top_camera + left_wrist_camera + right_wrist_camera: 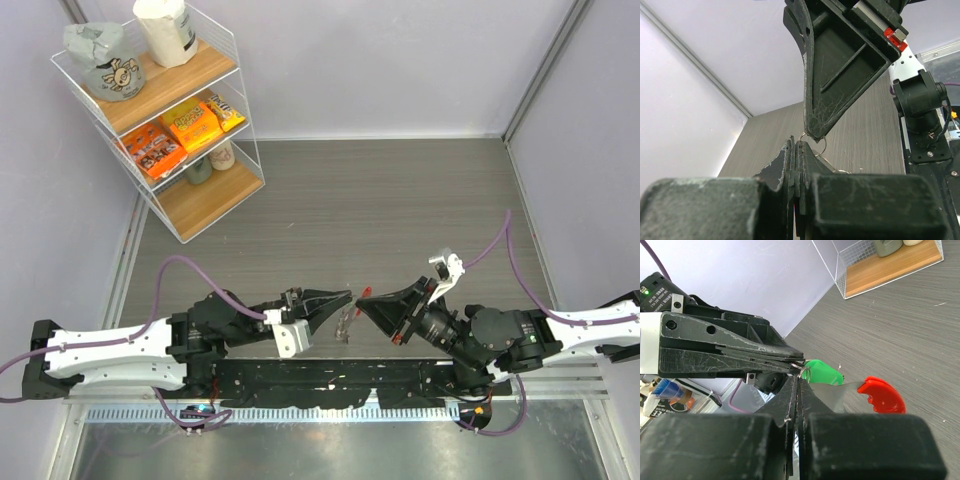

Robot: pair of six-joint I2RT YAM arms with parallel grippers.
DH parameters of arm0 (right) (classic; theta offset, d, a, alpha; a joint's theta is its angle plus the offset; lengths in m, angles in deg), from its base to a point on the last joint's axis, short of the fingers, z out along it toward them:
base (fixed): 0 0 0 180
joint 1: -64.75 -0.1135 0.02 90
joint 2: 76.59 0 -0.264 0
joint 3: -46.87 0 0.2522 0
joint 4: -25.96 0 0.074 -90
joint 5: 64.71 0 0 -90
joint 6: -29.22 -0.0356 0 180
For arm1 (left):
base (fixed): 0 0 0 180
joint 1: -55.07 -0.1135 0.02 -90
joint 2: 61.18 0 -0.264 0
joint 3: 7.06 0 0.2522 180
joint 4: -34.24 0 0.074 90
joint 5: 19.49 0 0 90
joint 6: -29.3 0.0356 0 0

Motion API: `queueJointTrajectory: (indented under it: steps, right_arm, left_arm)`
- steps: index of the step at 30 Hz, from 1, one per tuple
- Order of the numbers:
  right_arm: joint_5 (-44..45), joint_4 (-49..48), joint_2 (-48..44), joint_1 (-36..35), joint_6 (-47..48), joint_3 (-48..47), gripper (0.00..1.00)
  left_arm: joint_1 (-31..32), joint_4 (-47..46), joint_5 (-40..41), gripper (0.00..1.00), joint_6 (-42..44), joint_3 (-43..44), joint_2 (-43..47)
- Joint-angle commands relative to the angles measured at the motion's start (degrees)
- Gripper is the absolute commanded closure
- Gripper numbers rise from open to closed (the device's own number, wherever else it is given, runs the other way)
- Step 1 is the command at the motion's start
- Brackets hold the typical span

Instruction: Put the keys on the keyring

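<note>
My left gripper (347, 297) and right gripper (363, 298) meet tip to tip above the table's front, both shut. In the right wrist view the left gripper (801, 361) pinches a small silver wire ring (805, 373) of the keyring just above my right gripper (799, 378). The green key (823, 372) hangs at that ring. A flat silvery piece (840, 393) with a bright red end (883, 395) hangs below the ring. In the left wrist view the ring (824, 145) sits between my left gripper (797, 144) and the right fingertip (815, 131). Silvery parts (345, 323) dangle below. The black key is not visible.
A white wire rack (160, 110) with snack packs and bags stands at the back left; it also shows in the right wrist view (890, 265). The grey wood-grain table (360, 200) is bounded by pale walls. Purple cables run along both arms.
</note>
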Motion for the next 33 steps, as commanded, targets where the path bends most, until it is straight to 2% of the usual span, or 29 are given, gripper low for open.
queueJointTrajectory:
  steps: [1, 12, 20, 33]
  right_arm:
    - [-1.40, 2.57, -0.53, -0.31, -3.65, -1.57, 0.95]
    - [-3.68, 5.91, -2.99, -0.31, -6.91, -0.77, 0.94]
    - [-10.44, 6.79, -3.70, -0.31, -7.44, -0.95, 0.95]
    - [-11.24, 5.65, -4.58, -0.31, -10.51, 1.42, 0.94]
  left_arm:
    - [0.23, -3.01, -0.51, 1.00, 1.07, 1.82, 1.70]
    - [0.59, 3.49, -10.96, 1.00, -1.57, 3.75, 4.34]
    - [0.59, 7.90, -17.56, 1.00, -3.06, 5.69, 5.57]
    - [0.85, 8.07, -18.53, 1.00, -6.22, 3.93, 7.59]
